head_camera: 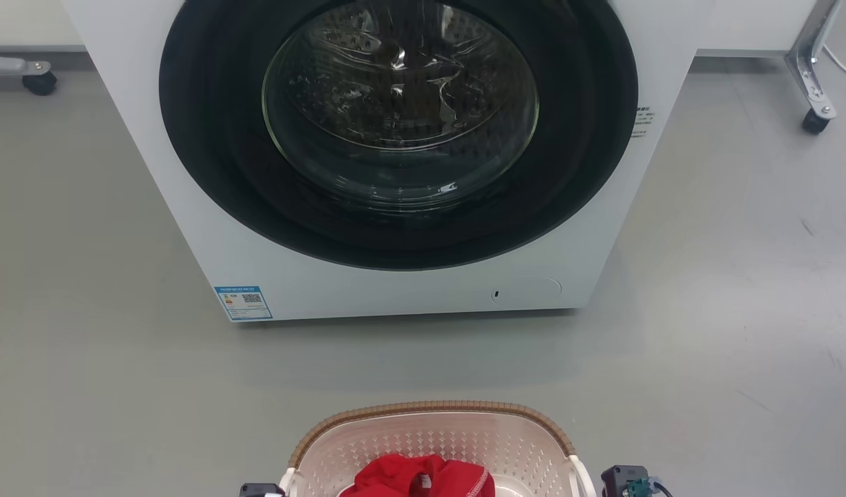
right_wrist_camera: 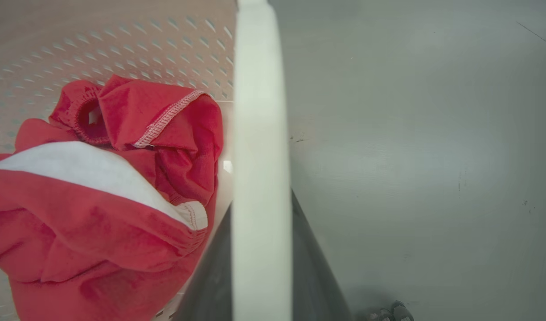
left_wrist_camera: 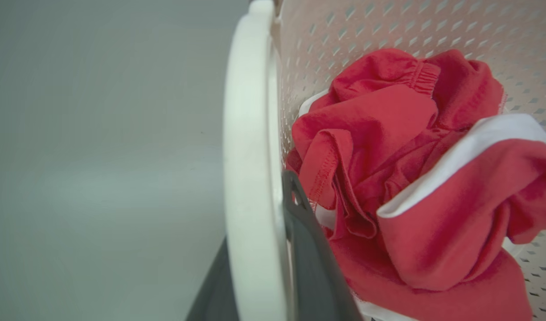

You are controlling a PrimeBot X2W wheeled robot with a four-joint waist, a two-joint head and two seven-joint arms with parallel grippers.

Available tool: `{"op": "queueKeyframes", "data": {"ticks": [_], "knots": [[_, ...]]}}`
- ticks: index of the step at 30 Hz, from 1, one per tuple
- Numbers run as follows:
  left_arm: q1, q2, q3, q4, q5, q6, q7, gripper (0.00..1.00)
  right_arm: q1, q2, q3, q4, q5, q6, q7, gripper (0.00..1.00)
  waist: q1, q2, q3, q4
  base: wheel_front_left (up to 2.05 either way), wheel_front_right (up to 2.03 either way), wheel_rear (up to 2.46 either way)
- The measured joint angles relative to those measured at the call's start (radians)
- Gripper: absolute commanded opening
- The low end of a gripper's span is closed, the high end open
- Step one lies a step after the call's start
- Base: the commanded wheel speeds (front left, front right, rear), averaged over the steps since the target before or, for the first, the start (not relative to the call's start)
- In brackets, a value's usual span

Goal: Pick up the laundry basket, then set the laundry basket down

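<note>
The laundry basket (head_camera: 433, 412) stands at the bottom centre of the head view, cream and perforated with a brown woven-look rim. A crumpled red and white garment (head_camera: 423, 480) lies inside it. In the left wrist view my left gripper (left_wrist_camera: 255, 214) is shut on the basket's white left handle (left_wrist_camera: 246, 111), one dark finger on each side of it. My right gripper (right_wrist_camera: 260, 209) grips the white right handle (right_wrist_camera: 259, 89) the same way. Whether the basket touches the floor I cannot tell.
A white front-loading washer (head_camera: 208, 228) with a closed round glass door stands straight ahead of the basket. Grey floor lies between them and on both sides. Caster wheels of metal frames show at the far left (head_camera: 39, 83) and far right (head_camera: 815, 121).
</note>
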Motion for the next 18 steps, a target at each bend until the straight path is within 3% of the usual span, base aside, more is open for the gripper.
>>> {"op": "queueKeyframes", "data": {"ticks": [18], "knots": [[0.007,0.001,-0.028,-0.003,-0.028,0.008,0.015,0.00,0.011,-0.001,0.037,0.012,0.050,0.000,-0.002,0.00,0.0001,0.0001,-0.013,-0.005,0.00,0.00,0.00]]}}
